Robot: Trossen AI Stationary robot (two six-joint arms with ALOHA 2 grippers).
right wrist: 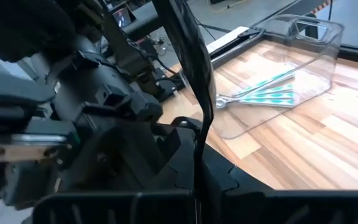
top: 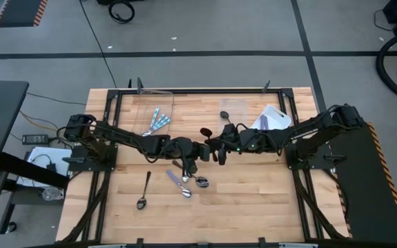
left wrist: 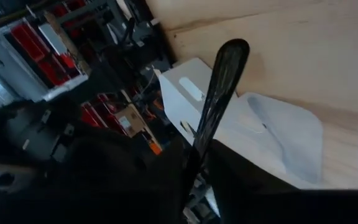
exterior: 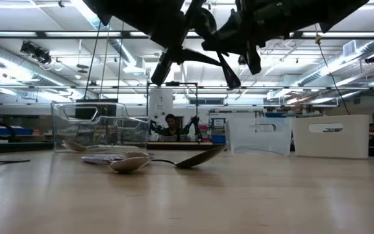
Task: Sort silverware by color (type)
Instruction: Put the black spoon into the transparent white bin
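A dark spoon (top: 205, 132) hangs in the air over the middle of the table, where both arms meet. My right gripper (right wrist: 197, 186) reaches in from the table's right and is shut on it. My left gripper (top: 193, 153) reaches in from the left, right beside the spoon; in the left wrist view the spoon's handle (left wrist: 232, 50) stands up before it. Loose spoons lie flat on the table nearer the front: a dark one (top: 144, 191), a purple-handled one (top: 179, 180) and another (top: 201, 181). Blue-handled spoons (right wrist: 269, 93) lie in the clear container (top: 154, 114). My right gripper pinches the dark spoon's thin handle (right wrist: 199, 149) between its two fingers. The fingers come about level from the table's right and lie across the handle. The spoon is lifted clear of the table and stands steeply, rising past the fingers.
A clear container (top: 243, 110) with a dark spoon (top: 224, 114) and a white container (top: 274, 118) stand at the far right. The table's front half has free wood around the loose spoons (exterior: 128, 162). A person sits in the room beyond the table (exterior: 171, 123).
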